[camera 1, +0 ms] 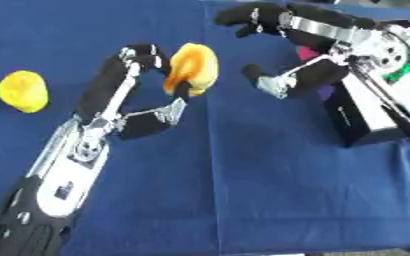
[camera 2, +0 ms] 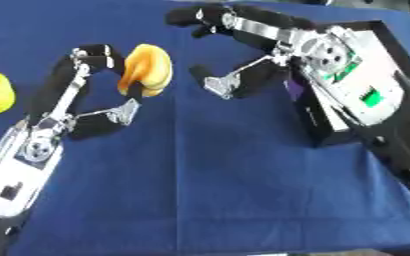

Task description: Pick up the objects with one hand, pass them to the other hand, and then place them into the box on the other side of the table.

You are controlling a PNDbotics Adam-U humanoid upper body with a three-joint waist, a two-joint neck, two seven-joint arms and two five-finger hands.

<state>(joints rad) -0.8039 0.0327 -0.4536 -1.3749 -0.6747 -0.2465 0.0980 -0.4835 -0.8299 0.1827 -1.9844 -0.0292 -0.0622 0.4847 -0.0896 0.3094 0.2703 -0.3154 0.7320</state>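
My left hand (camera 1: 130,107) reaches up from the lower left and pinches an orange-yellow rounded object (camera 1: 194,69) between its fingers and thumb, above the blue cloth. My right hand (camera 1: 298,55) comes in from the upper right with fingers spread open, its thumb (camera 1: 265,80) a short way right of the held object, not touching it. A second yellow object (camera 1: 23,91) lies on the cloth at the far left. A black box (camera 1: 366,117) stands at the right, largely hidden behind my right arm; something pink (camera 1: 306,52) and purple shows on its outer left side.
The blue cloth (camera 1: 270,190) covers the table, with a fold line running down the middle. The table's front edge shows along the bottom right.
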